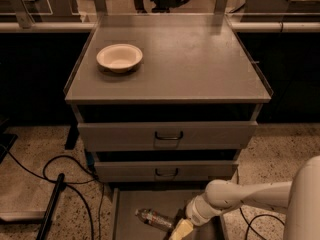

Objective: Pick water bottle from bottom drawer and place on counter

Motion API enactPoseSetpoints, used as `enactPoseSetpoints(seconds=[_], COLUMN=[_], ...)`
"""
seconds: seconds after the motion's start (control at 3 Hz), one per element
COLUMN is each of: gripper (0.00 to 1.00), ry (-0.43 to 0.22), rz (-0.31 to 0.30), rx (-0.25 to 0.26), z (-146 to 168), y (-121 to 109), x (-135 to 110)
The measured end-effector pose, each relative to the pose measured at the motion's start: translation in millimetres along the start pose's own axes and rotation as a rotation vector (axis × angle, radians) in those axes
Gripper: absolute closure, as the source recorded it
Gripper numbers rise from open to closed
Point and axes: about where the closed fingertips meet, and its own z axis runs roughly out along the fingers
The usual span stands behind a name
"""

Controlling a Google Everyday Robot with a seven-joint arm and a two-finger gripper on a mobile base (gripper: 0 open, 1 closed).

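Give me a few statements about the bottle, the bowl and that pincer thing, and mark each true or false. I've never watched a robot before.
1. The water bottle lies on its side in the bottom drawer. True.
2. The pincer hovers above the counter. False: it is low down in the bottom drawer, just to the right of the water bottle in the picture.
3. A cream bowl sits on the counter. True.
4. The water bottle rests inside the bowl. False: the bowl looks empty, and the water bottle is down in the bottom drawer.
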Motion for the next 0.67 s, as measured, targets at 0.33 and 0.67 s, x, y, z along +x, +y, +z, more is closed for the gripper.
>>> enactPoseSetpoints(seconds=[0.33,0.67], gripper=[0.00,0.00], ry=[-0.008,-0.036], rz=[0.008,0.005], rx=[-0.008,0.013], z=[7.0,36.0], y=[-0.2,-16.1], x=[1.3,0.2])
